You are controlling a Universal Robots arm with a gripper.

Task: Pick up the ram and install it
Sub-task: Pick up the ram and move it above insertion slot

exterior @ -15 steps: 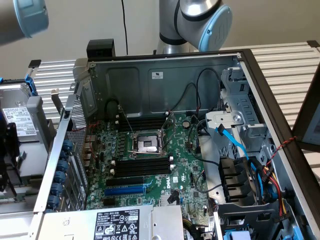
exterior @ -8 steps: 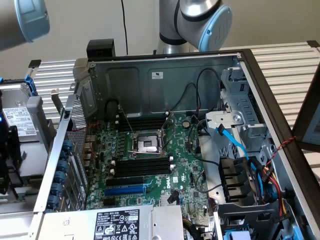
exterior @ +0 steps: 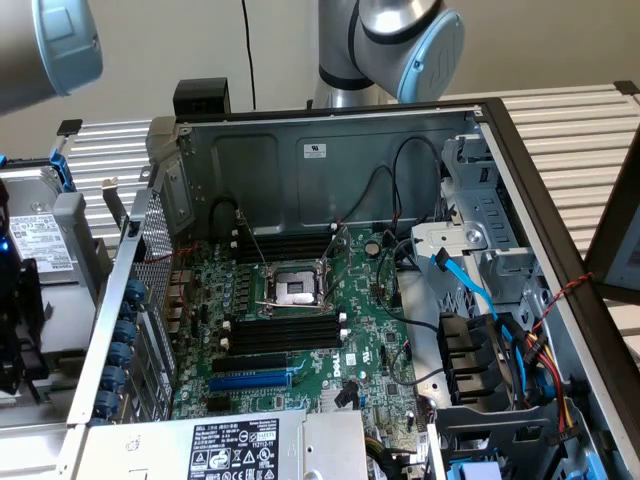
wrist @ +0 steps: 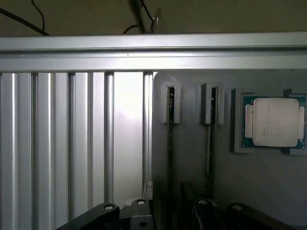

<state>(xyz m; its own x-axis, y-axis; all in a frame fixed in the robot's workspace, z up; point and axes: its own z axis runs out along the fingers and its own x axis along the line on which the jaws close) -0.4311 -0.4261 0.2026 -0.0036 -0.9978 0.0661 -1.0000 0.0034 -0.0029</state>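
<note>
Though poised near the ram (wrist: 170, 143), set edge-on in a gray rack (wrist: 192, 163) beside a processor chip (wrist: 274, 122), holds nothing yet, with gripper (wrist: 175, 213) only partly open. Leaves both pickup and seating in the bare black memory slots (exterior: 285, 330) undone, seemingly.

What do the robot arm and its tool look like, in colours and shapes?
The arm is a round silver-grey tube with light blue round caps on its joints. The tool is black, with small silver screws.
</note>
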